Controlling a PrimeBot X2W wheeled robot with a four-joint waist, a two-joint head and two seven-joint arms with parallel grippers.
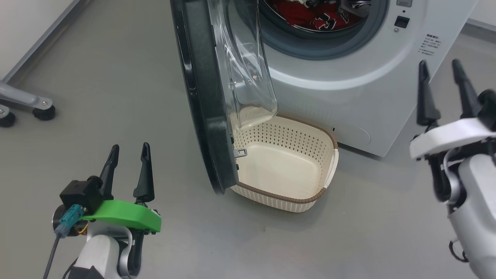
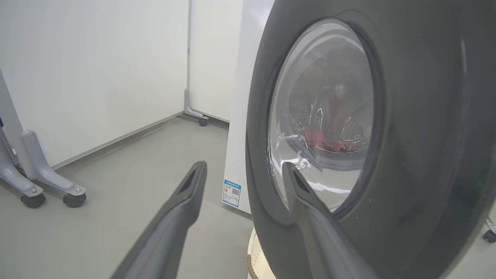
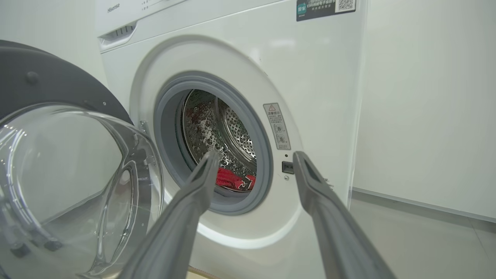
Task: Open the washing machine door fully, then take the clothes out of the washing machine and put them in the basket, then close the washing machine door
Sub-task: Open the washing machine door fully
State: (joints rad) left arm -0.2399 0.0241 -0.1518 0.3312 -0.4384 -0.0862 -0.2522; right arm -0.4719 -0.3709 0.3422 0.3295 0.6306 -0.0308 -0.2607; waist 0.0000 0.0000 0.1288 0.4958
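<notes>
Red clothes [image 1: 310, 17] in the drum of the washing machine [image 1: 348, 97], washing machine door [image 1: 205, 97] swung out from its front, basket [image 1: 271, 131] on the floor at the machine's base, under the door glass, cream bottom showing, left gripper [image 1: 130, 147] outside the door, right gripper [image 1: 440, 64] off the machine's right corner, both spread wide, holding nothing

You can read the brand name [image 3: 113, 7] "Hisense" on the washing machine [image 3: 310, 77], approx 11 o'clock from the drum hole [image 3: 217, 128]. The warning sticker [image 3: 277, 126] w/ a triangle sign is at 3 o'clock, words too tiny. The QR sticker [image 3: 325, 7] is at 1 o'clock, can't read.
</notes>
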